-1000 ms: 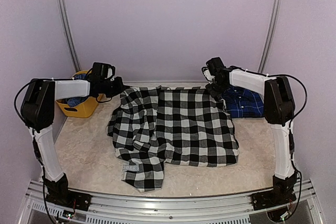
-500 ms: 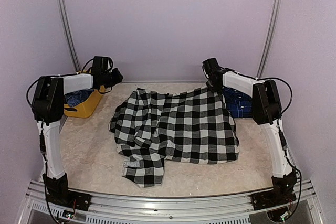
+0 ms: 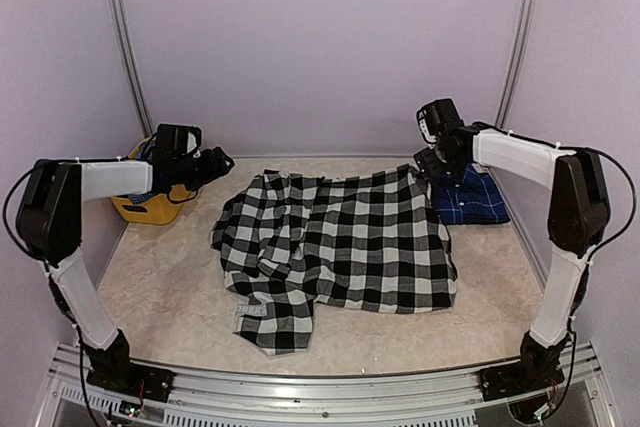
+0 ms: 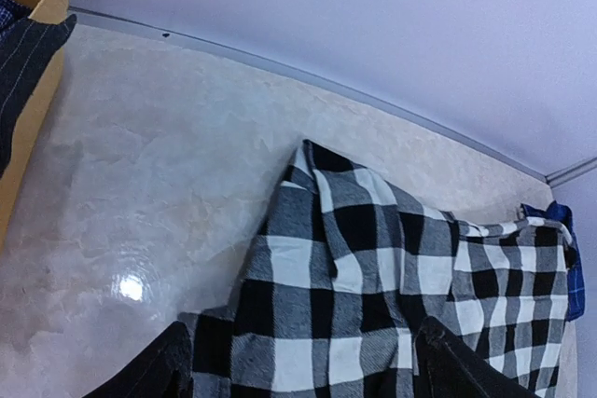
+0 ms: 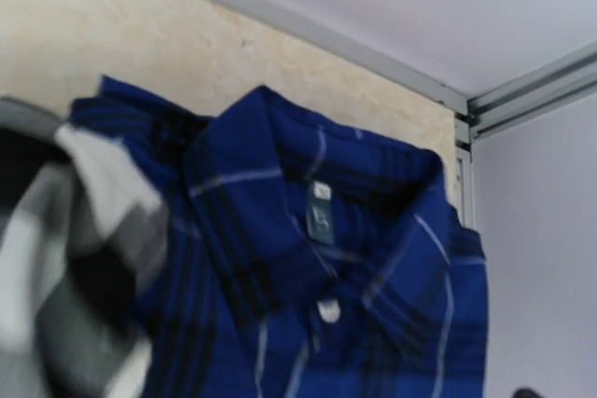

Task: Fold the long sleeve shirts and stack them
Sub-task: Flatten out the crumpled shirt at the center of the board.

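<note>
From above, the black-and-white check shirt lay spread across the middle of the counter, rumpled, one sleeve bunched along its left side. And there, at the near left corner, a black band with white lettering, too small to read. The navy plaid shirt sat folded at the far right, the check shirt's right edge touching it. The left gripper hovered just beside the check shirt's far left corner, in front of a yellow bin. The right gripper hung over the spot where the two shirts met.

On to the left wrist: both fingers stood wide apart at the bottom edge, nothing between them, the check shirt's pointed corner lying flat on the counter beyond. A dark striped cloth hung over the bin's wall.

Right wrist now: the navy plaid shirt filled the view, collar up, a white button below it and a small neck label whose mark could not be read. Only one dark fingertip showed in the lower right corner; the jaws stood apart, gripping nothing. The check shirt was a blur at left.
</note>
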Motion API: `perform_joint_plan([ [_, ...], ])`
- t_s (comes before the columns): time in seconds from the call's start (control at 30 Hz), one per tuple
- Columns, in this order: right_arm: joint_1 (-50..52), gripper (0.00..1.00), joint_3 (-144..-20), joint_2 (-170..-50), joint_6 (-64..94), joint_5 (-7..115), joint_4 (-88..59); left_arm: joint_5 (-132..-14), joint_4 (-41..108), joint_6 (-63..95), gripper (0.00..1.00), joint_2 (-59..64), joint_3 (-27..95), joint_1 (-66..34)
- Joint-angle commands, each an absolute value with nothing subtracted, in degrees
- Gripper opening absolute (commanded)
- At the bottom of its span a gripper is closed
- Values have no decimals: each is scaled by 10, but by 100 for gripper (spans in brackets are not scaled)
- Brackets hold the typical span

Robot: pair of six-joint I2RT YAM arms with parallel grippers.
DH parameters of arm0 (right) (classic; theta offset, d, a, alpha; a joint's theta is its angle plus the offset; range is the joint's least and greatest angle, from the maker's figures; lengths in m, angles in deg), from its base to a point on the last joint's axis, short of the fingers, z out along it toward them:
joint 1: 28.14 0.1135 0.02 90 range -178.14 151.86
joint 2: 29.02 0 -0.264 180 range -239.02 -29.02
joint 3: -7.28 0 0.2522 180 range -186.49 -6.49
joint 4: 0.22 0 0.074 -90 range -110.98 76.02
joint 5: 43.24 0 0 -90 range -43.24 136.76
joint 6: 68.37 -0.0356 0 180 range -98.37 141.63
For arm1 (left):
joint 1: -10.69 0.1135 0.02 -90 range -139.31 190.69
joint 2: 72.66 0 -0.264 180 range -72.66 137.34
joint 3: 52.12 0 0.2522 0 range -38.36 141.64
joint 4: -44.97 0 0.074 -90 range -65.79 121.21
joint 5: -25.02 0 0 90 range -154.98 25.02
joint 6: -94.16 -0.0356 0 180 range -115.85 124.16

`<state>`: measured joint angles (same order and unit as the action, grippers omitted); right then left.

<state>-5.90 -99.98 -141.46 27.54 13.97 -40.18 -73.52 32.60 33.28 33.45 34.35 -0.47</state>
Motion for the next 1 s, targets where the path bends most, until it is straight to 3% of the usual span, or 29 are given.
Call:
perform_joint_plan([
  [0.0,-28,96,-903,-1323,229,204,-379,-762,390,327,80,209,205,-52],
  [0.2,26,94,-754,-1229,167,319,-367,-781,449,357,84,105,60,-121],
  [0.57,45,94,-530,-1128,70,566,-280,-838,557,404,89,160,-27,-179],
  [0.97,44,94,-459,-1154,5,577,-260,-809,555,400,91,249,-39,-179],
])
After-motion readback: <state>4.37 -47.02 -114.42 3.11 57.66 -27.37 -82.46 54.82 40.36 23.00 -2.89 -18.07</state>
